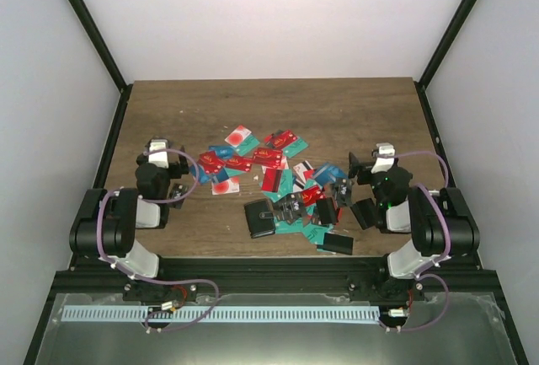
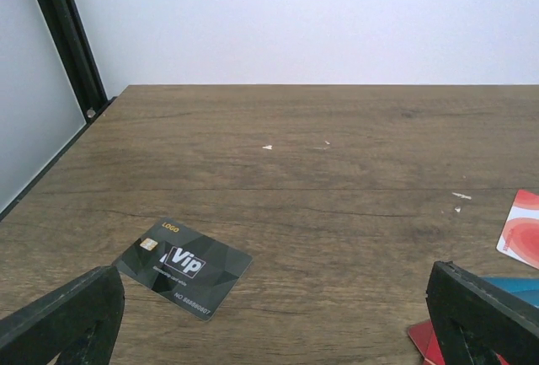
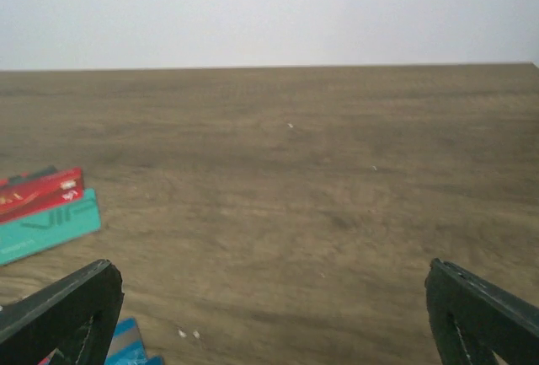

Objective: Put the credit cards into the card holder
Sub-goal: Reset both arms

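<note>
Black card holder (image 1: pixel 259 218) among scattered credit cards (image 1: pixel 268 156), contents unclear — left fingers (image 2: pixel 67 314) and right fingers (image 3: pixel 480 314) wide apart, empty

Wooden table (image 1: pixel 337 104) carried a loose, overlapping scatter of red, teal and blue credit cards (image 1: pixel 269 160) mid-surface. Black card holder (image 1: pixel 260 218) lay at the pile's near edge, flat black case (image 1: pixel 339 244) further right. One black card (image 2: pixel 183 268) lay alone on the left.

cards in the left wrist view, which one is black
The Vip card, lying alone at lower left on the wood; the cards at the right edge are red, blue or white-red.
</note>
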`<state>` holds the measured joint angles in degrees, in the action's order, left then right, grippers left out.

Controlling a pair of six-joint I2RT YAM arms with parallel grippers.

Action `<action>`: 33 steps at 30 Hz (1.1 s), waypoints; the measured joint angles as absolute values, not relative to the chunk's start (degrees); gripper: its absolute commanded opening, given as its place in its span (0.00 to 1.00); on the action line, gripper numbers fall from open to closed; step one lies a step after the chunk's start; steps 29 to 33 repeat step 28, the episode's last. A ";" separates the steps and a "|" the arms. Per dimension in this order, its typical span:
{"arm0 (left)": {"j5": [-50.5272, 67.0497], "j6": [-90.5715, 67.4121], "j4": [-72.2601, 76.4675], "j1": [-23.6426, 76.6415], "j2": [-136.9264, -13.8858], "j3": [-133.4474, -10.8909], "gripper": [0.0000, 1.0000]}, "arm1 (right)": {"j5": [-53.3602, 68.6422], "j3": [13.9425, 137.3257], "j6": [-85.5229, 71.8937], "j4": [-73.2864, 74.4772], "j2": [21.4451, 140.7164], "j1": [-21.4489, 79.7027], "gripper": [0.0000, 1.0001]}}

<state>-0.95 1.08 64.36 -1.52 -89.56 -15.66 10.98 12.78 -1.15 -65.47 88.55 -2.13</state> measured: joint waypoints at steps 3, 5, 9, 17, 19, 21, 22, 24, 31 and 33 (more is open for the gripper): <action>-0.95 1.08 64.40 -1.52 -89.56 -15.66 1.00 | 11.84 12.71 -1.37 -67.42 88.95 -2.02 1.00; -0.95 1.08 64.40 -1.52 -89.56 -15.66 1.00 | 11.79 12.71 -1.37 -68.73 88.95 -2.00 1.00; -0.95 1.08 64.42 -1.52 -89.56 -15.66 1.00 | 11.62 12.73 -1.34 -69.52 88.84 -1.50 1.00; -0.95 1.08 64.45 -1.52 -89.56 -15.66 1.00 | 10.37 12.73 -1.32 -69.52 88.79 -0.95 1.00; -0.95 1.08 64.45 -1.52 -89.56 -15.66 1.00 | 9.87 12.73 -1.30 -69.52 88.79 -0.69 1.00; -0.95 1.08 64.45 -1.52 -89.56 -15.66 1.00 | 9.67 12.73 -1.30 -69.52 88.79 -0.54 1.00; -0.95 1.08 64.45 -1.52 -89.56 -15.66 1.00 | 9.56 12.75 -1.30 -69.45 88.79 -0.54 1.00; -0.95 1.08 64.45 -1.52 -89.56 -15.66 1.00 | 9.56 13.15 -1.32 -68.95 88.79 -0.56 1.00; -0.95 1.08 64.45 -1.52 -89.56 -15.64 1.00 | 9.58 13.78 -1.34 -68.64 88.82 -0.56 1.00; -0.95 1.08 64.45 -1.52 -89.56 -15.64 1.00 | 9.58 13.78 -1.34 -68.64 88.82 -0.56 1.00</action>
